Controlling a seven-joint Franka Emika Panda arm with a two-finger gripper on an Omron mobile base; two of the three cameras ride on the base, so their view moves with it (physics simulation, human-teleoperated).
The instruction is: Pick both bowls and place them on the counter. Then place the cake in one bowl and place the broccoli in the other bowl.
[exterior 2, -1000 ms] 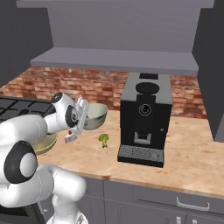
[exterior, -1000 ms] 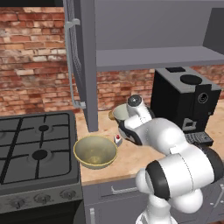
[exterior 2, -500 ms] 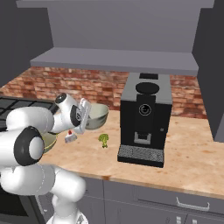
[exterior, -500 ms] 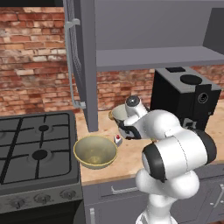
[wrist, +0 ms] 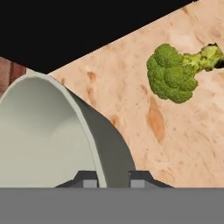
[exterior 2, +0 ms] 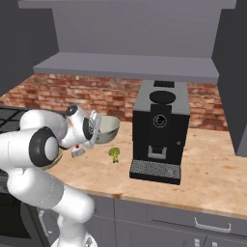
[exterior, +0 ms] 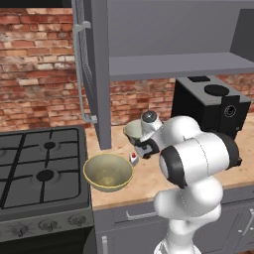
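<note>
Two bowls on the tabletop (exterior: pixel 149 181): the yellow-tan bowl (exterior: pixel 107 172) sits by the stove (exterior: pixel 39 168), the grey-green bowl (exterior 2: pixel 107 129) farther back near the brick wall. One cake slice (exterior: pixel 133 158) between them, one broccoli floret (wrist: pixel 175 72) lying on the wood just beside the grey-green bowl, to the left of the coffee machine (exterior 2: pixel 160 130). And the tool (wrist: pixel 113 178) is pinched tight on that grey-green bowl's rim, one fingertip inside, one outside the wall.
</note>
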